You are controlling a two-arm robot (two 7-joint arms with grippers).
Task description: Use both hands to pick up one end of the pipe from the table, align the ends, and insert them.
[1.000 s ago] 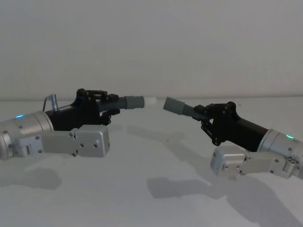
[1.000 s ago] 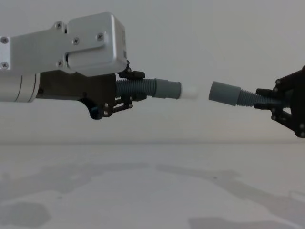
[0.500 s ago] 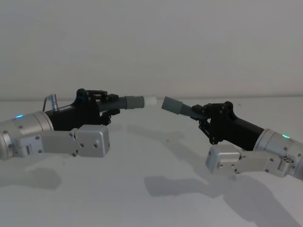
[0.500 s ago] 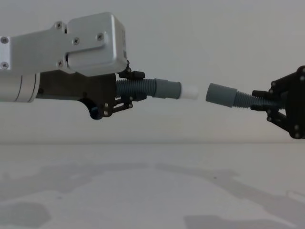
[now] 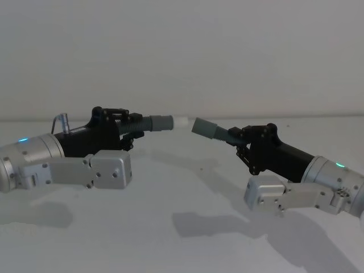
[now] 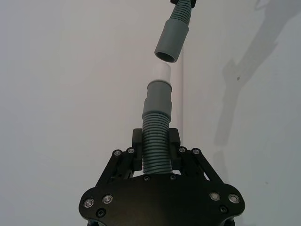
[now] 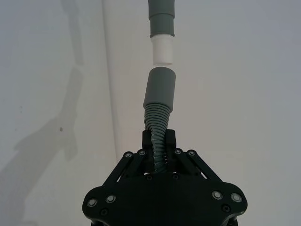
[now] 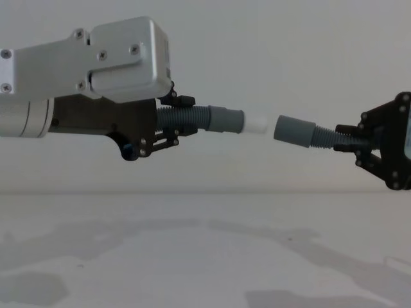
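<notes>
While the head view showed the left gripper [image 5: 132, 123] pinching its hose piece [image 5: 149, 123] with the white tip [image 5: 181, 120] pointing toward three o'clock, the right gripper [image 5: 242, 138] clamped the other hose piece [image 5: 219, 132], its plain cuff [image 5: 202, 126] just beside that tip and both well above the table [image 5: 182, 227]. From the chest view, the cuff [image 8: 292, 131] drooped slightly below the tip [image 8: 257, 124]. Seen from the left wrist, the cuff mouth [image 6: 167, 56] sat at twelve o'clock, nearly coaxial, so I judged a slight levelling before a slow push best.
</notes>
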